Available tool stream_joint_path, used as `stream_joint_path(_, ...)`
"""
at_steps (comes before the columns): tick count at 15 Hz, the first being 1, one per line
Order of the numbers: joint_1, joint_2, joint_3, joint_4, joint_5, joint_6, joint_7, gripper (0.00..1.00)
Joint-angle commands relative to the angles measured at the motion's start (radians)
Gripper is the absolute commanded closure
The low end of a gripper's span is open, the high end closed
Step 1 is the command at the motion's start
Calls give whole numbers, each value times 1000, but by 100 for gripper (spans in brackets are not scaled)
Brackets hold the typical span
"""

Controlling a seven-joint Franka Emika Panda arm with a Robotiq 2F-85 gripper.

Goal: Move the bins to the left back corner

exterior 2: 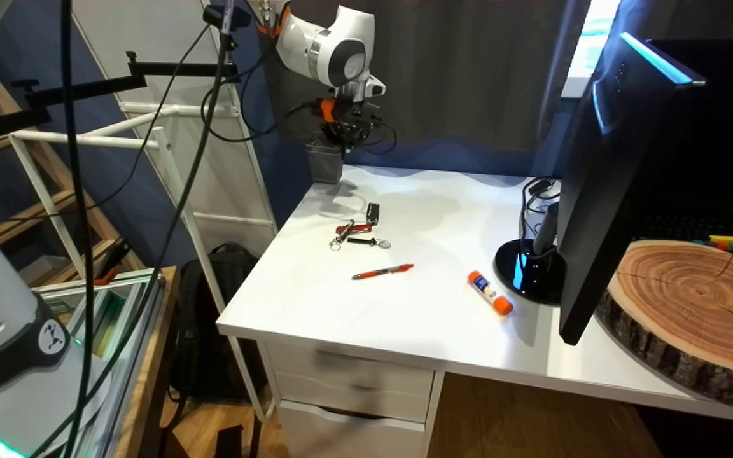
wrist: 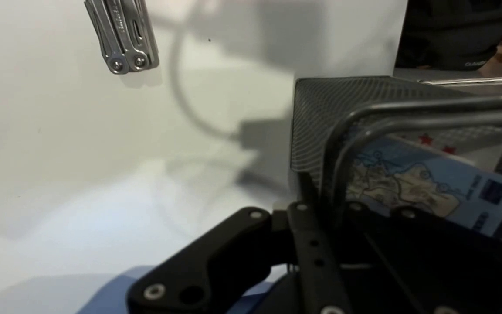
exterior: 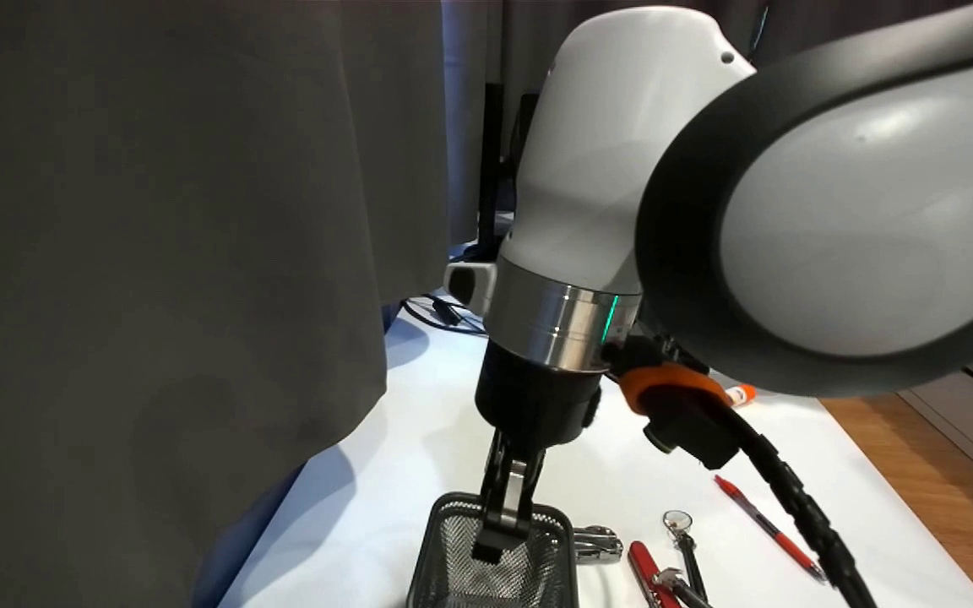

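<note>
We're likely placing: pincer (wrist: 327, 203) clamped on the bin (exterior 2: 326, 166) by the tabletop (exterior 2: 443, 207) corner (support unclear) — next, seat and release.

white desk (exterior 2: 303, 305): multitool (exterior 2: 373, 214), pen (exterior 2: 383, 271), glue stick (exterior 2: 490, 292)

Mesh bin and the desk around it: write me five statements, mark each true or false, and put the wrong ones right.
1. The tool grips the mesh bin at its rim. True.
2. The mesh bin has nothing inside. False: the wrist view shows a blue card in it.
3. The glue stick stands upright. False: the glue stick lies on its side.
4. In an exterior view, the glue stick lies nearer the monitor stand than the red pen does. True.
5. The red pen rests on the wood slice. False: the red pen rests on the white desk.
</note>
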Motion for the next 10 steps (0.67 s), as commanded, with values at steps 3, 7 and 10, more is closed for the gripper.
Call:
stream_joint_path(3, 0, 6, 3, 8, -4, -4, 2, 94)
stream_joint_path(7, 19, 20, -15, -6, -50, 32, -12, 97)
stream_joint_path(10, 21, 22, -22, -39, -76, 96, -6, 97)
